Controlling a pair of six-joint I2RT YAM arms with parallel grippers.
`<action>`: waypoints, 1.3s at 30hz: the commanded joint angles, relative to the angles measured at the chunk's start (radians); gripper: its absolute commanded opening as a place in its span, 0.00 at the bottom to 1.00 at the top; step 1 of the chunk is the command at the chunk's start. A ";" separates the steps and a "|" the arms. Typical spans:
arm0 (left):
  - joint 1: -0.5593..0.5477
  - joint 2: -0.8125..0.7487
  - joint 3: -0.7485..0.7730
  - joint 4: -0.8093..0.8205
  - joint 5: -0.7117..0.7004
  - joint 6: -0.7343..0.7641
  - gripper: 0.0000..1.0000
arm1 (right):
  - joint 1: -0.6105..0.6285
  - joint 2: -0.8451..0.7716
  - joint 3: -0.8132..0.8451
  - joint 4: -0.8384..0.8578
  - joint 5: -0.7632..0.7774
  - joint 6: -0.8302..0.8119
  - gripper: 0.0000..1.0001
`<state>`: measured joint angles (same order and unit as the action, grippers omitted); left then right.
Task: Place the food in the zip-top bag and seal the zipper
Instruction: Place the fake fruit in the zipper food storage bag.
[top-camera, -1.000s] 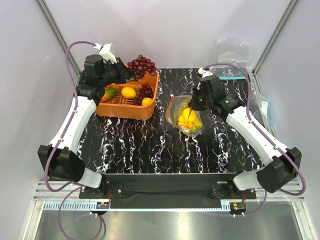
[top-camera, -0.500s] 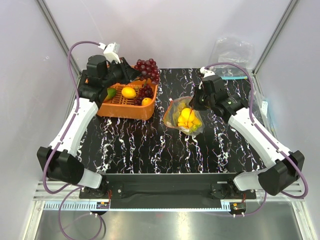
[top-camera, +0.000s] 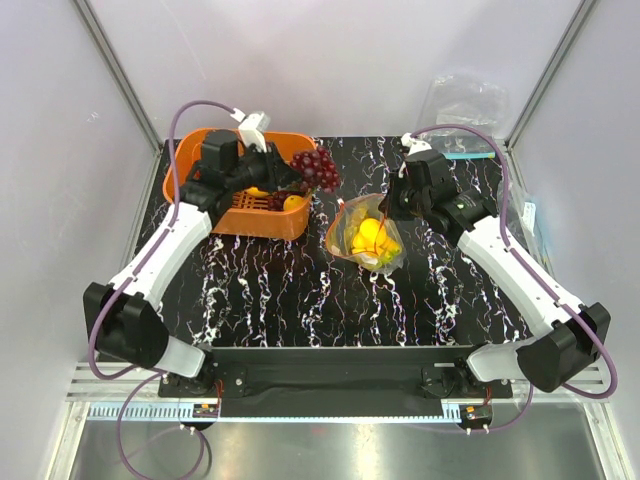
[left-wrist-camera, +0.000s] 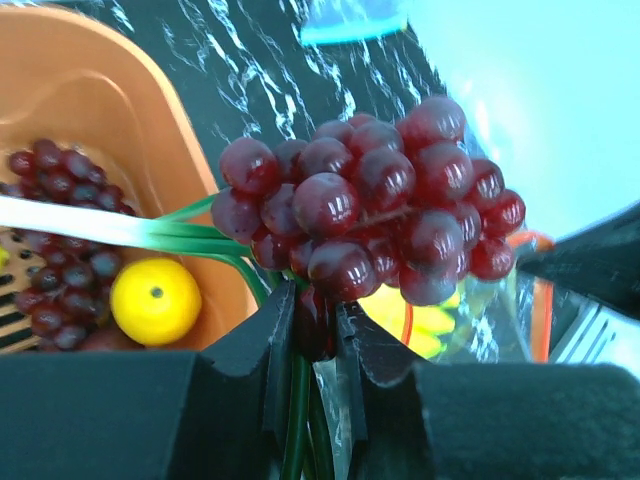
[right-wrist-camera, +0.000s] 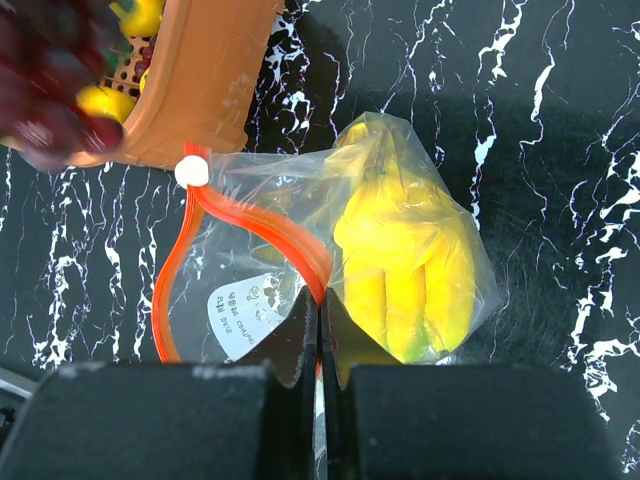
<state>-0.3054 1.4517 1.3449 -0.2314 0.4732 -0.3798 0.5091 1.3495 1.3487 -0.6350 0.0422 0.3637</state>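
Left jaws clamped on grape cluster (left-wrist-camera: 370, 190), right jaws pinching zipper (right-wrist-camera: 260, 240), zip-top bag (right-wrist-camera: 420, 160) mouth facing basket (right-wrist-camera: 200, 90)

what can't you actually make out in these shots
Top view: the inside of the orange basket, mostly covered by the left arm.
Left wrist view: where the left gripper pinches the grape cluster, hidden between its jaws.
Right wrist view: the near stretch of the zipper, behind the right gripper; the label print on the bag, too small; the grape cluster, blurred and cut by the top left corner.
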 joint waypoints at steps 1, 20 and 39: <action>-0.061 -0.077 -0.024 0.115 0.019 0.068 0.10 | -0.009 -0.004 0.058 0.012 0.021 0.006 0.00; -0.343 -0.209 -0.148 0.162 -0.153 0.223 0.09 | -0.044 0.004 0.066 0.020 0.044 0.020 0.00; -0.437 0.059 0.075 -0.003 -0.459 0.171 0.09 | -0.050 -0.038 -0.008 0.047 -0.039 0.055 0.00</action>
<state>-0.7383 1.5093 1.3369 -0.2787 0.0708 -0.1642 0.4637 1.3464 1.3499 -0.6456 0.0319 0.4015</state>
